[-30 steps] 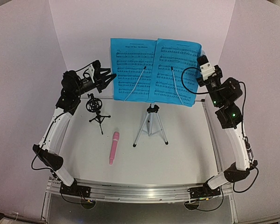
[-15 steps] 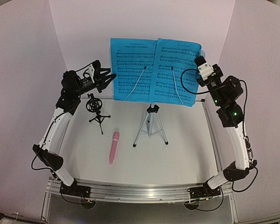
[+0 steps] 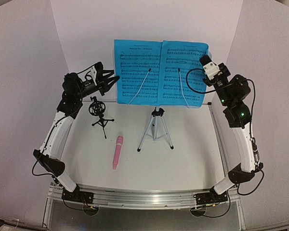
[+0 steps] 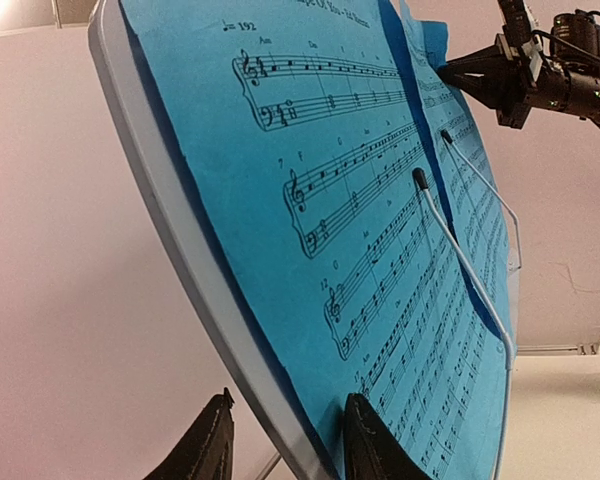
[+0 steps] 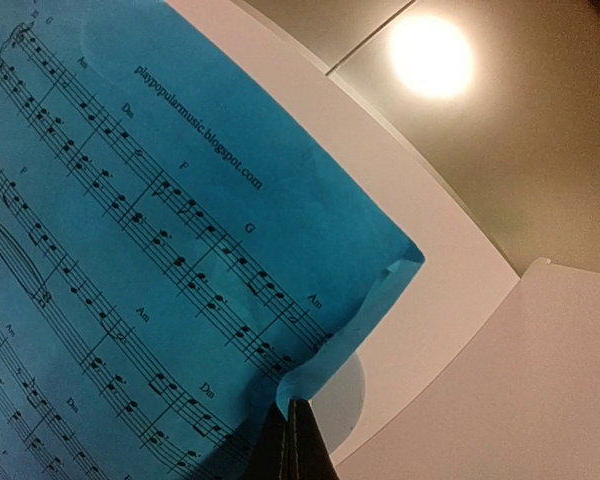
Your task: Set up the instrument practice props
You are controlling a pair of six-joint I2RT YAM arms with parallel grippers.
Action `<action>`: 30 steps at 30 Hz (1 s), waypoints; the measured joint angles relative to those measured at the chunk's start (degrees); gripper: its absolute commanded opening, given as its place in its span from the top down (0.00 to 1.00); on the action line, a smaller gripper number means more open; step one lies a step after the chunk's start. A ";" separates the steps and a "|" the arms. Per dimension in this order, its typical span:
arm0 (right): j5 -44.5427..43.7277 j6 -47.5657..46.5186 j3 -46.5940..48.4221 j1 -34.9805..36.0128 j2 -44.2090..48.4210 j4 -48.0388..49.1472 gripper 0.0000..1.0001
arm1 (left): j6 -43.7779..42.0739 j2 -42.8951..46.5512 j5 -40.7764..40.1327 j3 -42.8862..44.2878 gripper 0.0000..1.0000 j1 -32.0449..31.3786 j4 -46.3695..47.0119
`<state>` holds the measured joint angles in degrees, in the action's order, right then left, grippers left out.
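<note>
The white music stand (image 4: 170,190) stands on its silver tripod (image 3: 155,127) at the back centre. Two bright blue music sheets, left (image 3: 137,72) and right (image 3: 185,74), lie on it under thin wire arms. My left gripper (image 3: 111,78) (image 4: 285,400) is open and straddles the stand's left edge. One finger touches the left sheet and the other stands clear behind the plate. My right gripper (image 3: 202,58) (image 5: 290,402) is shut on the curled right edge of the right sheet (image 5: 180,220). The pink microphone (image 3: 118,151) lies on the table beside the black tripod mic holder (image 3: 98,113).
White backdrop panels close in the back and both sides. An aluminium rail (image 3: 144,197) runs along the near edge between the arm bases. The right arm's black cable (image 3: 192,82) loops in front of the right sheet.
My right gripper has moved up and to the left along the right sheet's edge, and the sheet's lower right corner has shifted slightly. The left arm has held still.
</note>
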<state>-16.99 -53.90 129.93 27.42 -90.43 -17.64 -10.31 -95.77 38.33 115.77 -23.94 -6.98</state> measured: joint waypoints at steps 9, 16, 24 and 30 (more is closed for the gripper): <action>0.86 -0.11 -0.89 -0.28 0.23 -0.03 0.95 | 0.00 0.34 0.00 0.00 0.62 0.00 0.00; 1.38 -0.12 -1.64 -0.40 0.24 -0.41 0.88 | -0.18 0.38 0.02 -0.14 0.61 0.00 0.00; 0.95 -0.43 -1.04 -0.40 0.24 -0.49 0.67 | -0.42 0.58 0.00 -0.44 0.59 0.00 0.00; 0.15 7.04 -2.72 -0.40 3.01 -1.80 0.50 | -0.44 0.97 -0.04 -0.44 0.56 0.00 -0.06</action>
<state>-16.84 -46.86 127.21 27.03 -87.42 -19.43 -10.74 -94.80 38.29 115.33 -23.94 -7.04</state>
